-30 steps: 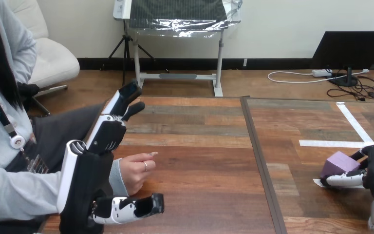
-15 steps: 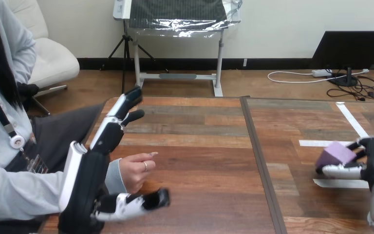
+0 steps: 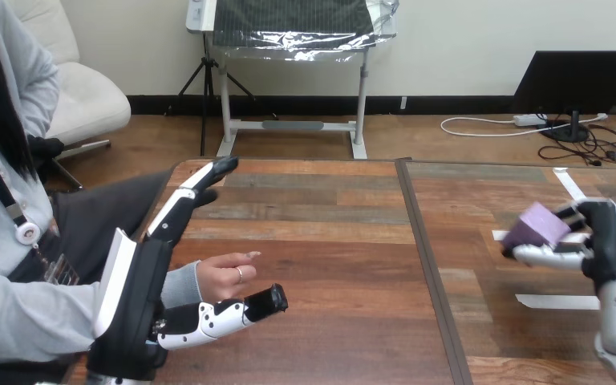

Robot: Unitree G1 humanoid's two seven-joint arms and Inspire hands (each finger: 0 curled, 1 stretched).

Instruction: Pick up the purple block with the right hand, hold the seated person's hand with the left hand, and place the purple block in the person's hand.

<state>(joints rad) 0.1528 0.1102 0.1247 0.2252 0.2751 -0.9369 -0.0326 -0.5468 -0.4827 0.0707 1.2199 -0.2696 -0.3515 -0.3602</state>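
Observation:
A purple block (image 3: 536,224) hangs above the table's right part, pinched in my right hand (image 3: 612,245): the thumb runs under it and the fingers curl behind it. At the left, my left hand (image 3: 138,293) is open beside the person's hand (image 3: 223,279). Its fingers (image 3: 186,196) reach past the far side of that hand, and its thumb (image 3: 228,311) lies along the near side, close under the knuckles. The person's hand rests loosely curled on the wooden table (image 3: 329,241), coming out of a grey sleeve. I see nothing in it.
White tape strips (image 3: 557,301) lie on the right tabletop below the raised block, and another strip (image 3: 571,186) runs toward the far edge. A dark seam (image 3: 425,257) splits the table into two boards. The person sits close at the left edge.
My right hand has lifted the purple block off the tape mark and carried it up and to the left. My left hand's fingers have bent slightly inward and lowered, and its thumb has come closer to the person's hand.

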